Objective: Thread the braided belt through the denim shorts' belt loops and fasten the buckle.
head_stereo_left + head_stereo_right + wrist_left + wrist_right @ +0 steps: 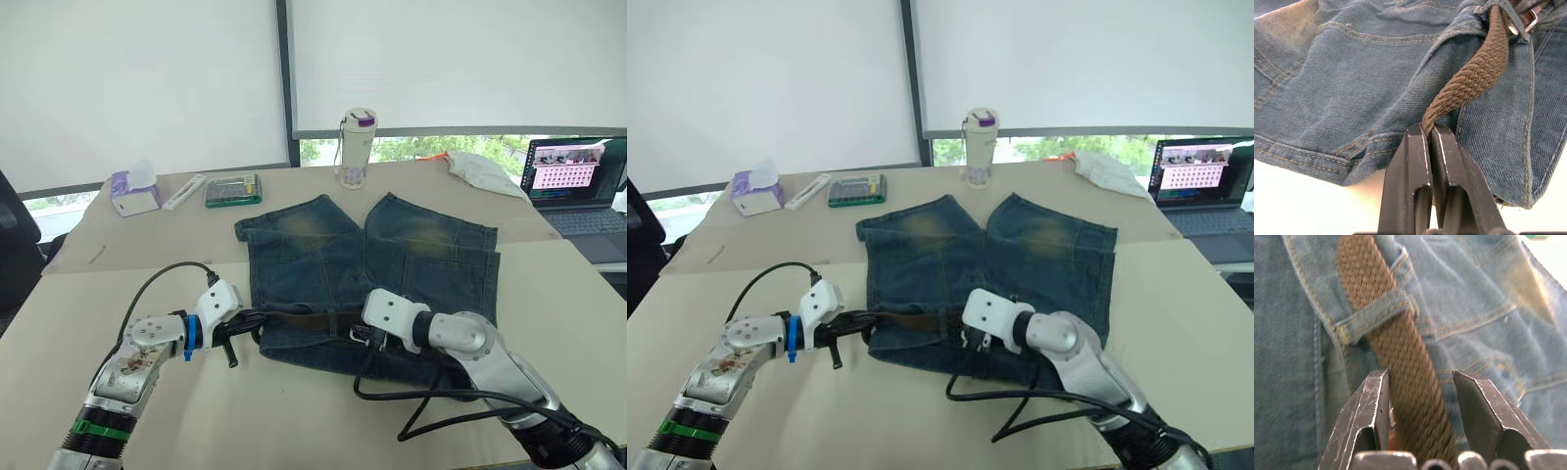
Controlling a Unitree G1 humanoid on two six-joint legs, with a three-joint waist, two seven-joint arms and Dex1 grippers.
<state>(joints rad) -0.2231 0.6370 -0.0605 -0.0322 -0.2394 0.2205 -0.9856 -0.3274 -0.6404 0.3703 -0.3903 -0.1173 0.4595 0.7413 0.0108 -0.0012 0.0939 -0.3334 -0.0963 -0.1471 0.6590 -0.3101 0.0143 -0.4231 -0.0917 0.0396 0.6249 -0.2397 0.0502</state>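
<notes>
So the denim shorts [367,279] are flat mid-bench [118,294], waistband at 6 o'clock. The braided belt [1474,73] runs along that waistband and under a belt loop [1376,313]. Left pincer [1429,142] is clamped on the belt's end at the shorts' 9 o'clock edge. Right pincer [1420,396] sits spread, straddling the strap. Buckle [1529,17] sits further along.
</notes>
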